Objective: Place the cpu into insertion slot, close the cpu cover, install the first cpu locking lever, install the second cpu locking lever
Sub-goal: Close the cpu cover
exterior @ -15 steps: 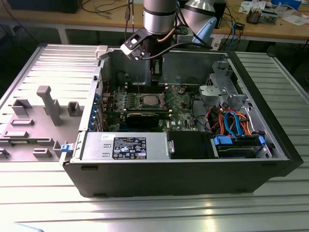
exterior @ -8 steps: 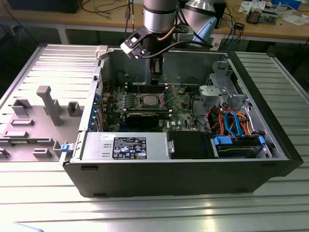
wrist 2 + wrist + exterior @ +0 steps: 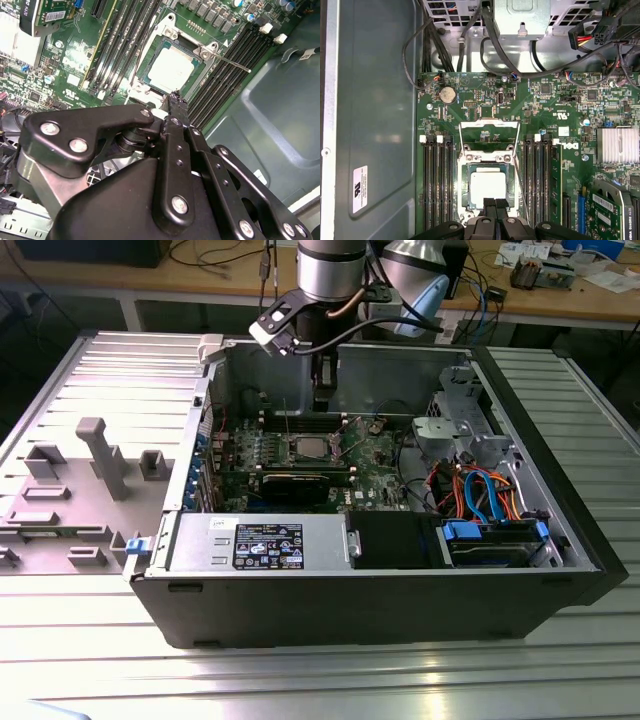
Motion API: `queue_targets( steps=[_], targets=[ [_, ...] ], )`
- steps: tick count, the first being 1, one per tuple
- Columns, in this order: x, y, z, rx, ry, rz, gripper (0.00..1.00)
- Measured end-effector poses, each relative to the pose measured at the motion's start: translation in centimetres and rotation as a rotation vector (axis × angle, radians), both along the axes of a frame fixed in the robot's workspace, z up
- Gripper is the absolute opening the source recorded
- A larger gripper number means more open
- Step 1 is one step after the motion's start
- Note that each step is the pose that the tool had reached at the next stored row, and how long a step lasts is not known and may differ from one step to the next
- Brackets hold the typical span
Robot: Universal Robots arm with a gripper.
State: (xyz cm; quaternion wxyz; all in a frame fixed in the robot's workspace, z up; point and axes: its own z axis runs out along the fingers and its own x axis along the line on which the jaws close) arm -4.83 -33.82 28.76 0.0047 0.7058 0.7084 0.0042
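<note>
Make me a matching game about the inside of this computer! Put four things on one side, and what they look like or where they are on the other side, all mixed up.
Things:
1. cpu
2. coin battery
3. memory slots
4. gripper

Descriptions:
A. long and black, in rows on both sides of the cpu
B. black, with its tips in the air above the motherboard
C. round and silver, on the green motherboard
D. square and silver-grey

Right pairs: 1-D, 2-C, 3-A, 4-B.
</note>
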Motion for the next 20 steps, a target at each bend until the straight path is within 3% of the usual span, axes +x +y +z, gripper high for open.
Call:
queue_targets(
  steps=[20],
  targets=[
    [0.35,0.0,0.0,0.0,0.0,0.0,0.11]
  ],
)
